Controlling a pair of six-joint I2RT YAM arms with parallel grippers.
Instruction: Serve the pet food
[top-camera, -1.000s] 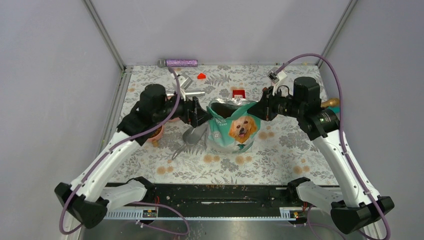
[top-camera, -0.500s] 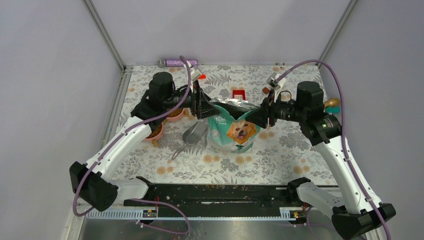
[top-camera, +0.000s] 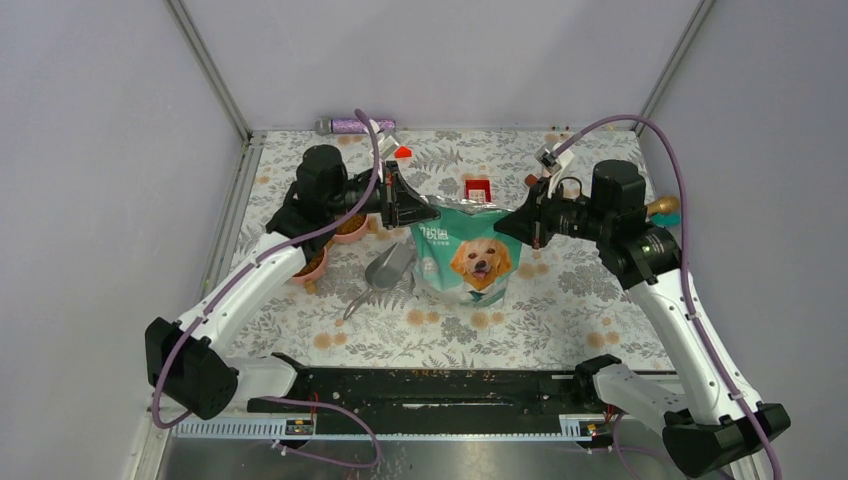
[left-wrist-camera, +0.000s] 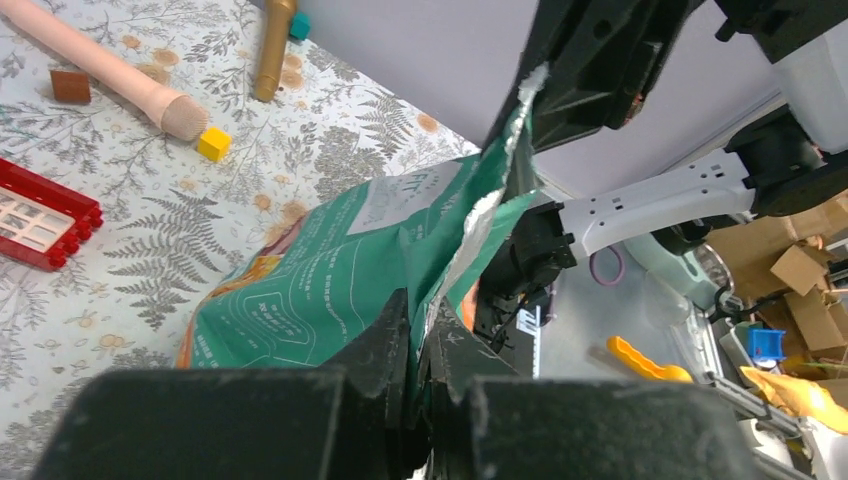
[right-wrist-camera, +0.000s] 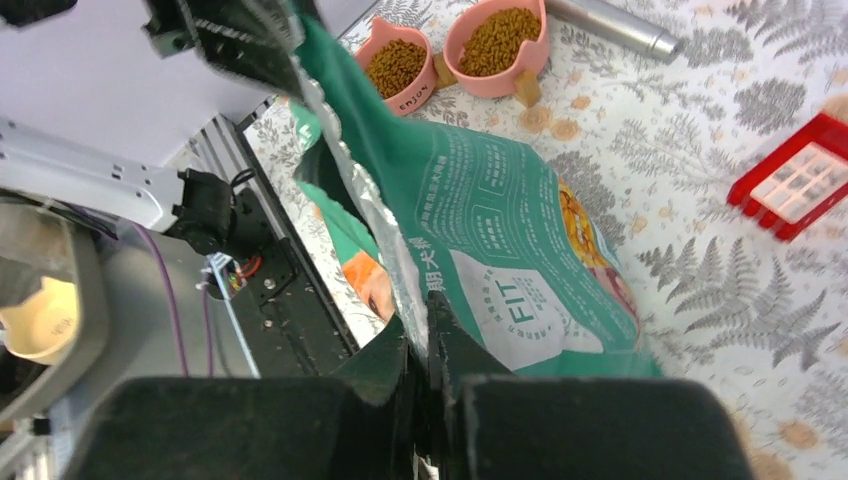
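Pet food (right-wrist-camera: 498, 38) fills two pink bowls (right-wrist-camera: 408, 98) left of centre, beside your left arm. Your left fingers (top-camera: 420, 212) pinch the top left corner of the teal bag (top-camera: 468, 262), upright mid-frame on the counter (top-camera: 560, 310). Your right fingers (top-camera: 506, 224) pinch its top right corner.

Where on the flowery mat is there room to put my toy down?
Best spot: the bare strip of mat between the bag and the black rail. There is also room right of the bag, toward the mat's right edge. Left of the bag is crowded: the scoop and pink bowls sit there.
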